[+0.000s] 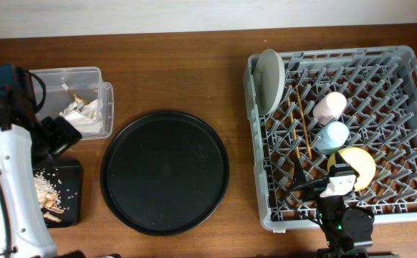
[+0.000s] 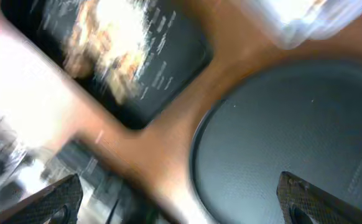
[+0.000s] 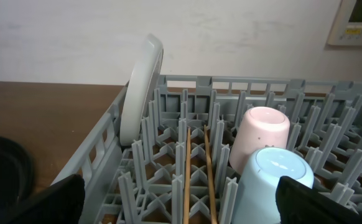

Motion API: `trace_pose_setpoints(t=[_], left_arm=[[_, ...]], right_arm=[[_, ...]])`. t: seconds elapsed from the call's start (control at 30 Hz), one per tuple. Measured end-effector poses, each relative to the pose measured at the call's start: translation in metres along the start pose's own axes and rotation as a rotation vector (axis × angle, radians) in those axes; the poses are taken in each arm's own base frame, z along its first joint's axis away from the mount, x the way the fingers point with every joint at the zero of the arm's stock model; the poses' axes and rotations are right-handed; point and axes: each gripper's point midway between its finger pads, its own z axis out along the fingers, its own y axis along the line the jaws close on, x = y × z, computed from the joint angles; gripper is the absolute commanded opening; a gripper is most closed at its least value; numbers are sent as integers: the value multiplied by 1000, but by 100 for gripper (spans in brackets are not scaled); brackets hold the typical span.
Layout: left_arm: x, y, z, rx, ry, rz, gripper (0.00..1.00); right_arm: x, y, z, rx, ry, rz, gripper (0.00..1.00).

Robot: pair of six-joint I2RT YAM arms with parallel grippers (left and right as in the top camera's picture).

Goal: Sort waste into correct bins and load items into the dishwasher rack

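Overhead: left tool (image 2: 181, 202) beside the rectangular tray (image 1: 73, 180), right tool (image 3: 181, 200) over the rack (image 1: 352, 51) near its edge, both apart.

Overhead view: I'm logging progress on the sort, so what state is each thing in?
plate, standing on edge in dishwasher rack
pink cup, tilted in rack
blue cup, tilted in rack
yellow saucer, resting in rack
chopsticks, lying in rack
clear box, open, holding paper wrappers
black rectangular tray, holding food scraps
round black tray, bare
left end effector, open
right end effector, open
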Motion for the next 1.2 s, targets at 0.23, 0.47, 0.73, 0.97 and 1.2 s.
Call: trace_pose_setpoints(t=[0.23, 0.47, 0.73, 0.97, 1.2], left_arm=[[11, -41, 41, 190, -233, 135, 99], [54, -77, 70, 425, -443, 282, 99], [96, -66, 117, 501, -531, 299, 99], [98, -82, 120, 631, -701, 307, 99], [104, -81, 109, 726, -845, 293, 99]], right_arm=[[0, -1, 0, 8, -2, 0, 98], [0, -1, 0, 8, -2, 0, 98], [0, -1, 0, 8, -1, 0, 98], [0, -1, 0, 8, -1, 0, 98], [0, -1, 0, 8, -2, 0, 98]])
